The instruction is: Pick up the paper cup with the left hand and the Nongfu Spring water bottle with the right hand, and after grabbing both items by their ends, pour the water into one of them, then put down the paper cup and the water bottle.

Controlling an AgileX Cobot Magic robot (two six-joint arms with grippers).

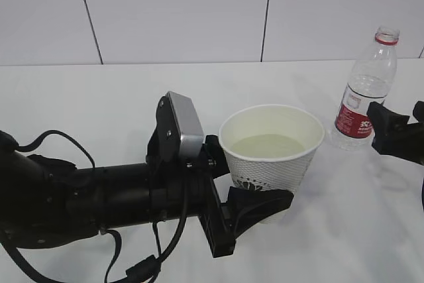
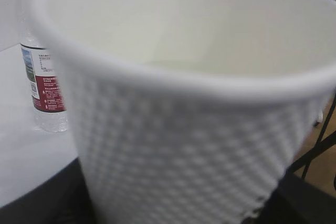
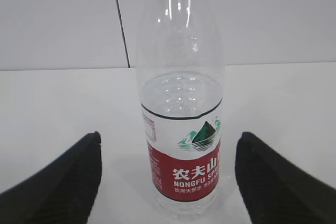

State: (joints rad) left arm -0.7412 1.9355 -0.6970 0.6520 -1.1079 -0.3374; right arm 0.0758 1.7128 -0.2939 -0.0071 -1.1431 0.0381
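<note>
The left hand (image 1: 255,193) is stretched in low from the left edge, its black arm draped with cables and capped at the wrist by a tilted silver-grey plate, its two fingers (image 1: 265,205) closed around what is carried. The right hand (image 1: 391,130) is seen only at the right edge, its dark fingers (image 3: 58,182) spread wide and gripping nothing.

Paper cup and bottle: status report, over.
Left gripper shut on paper cup, water inside. Right gripper open, short of upright Nongfu Spring water bottle, not touching. Nothing in the way.
</note>
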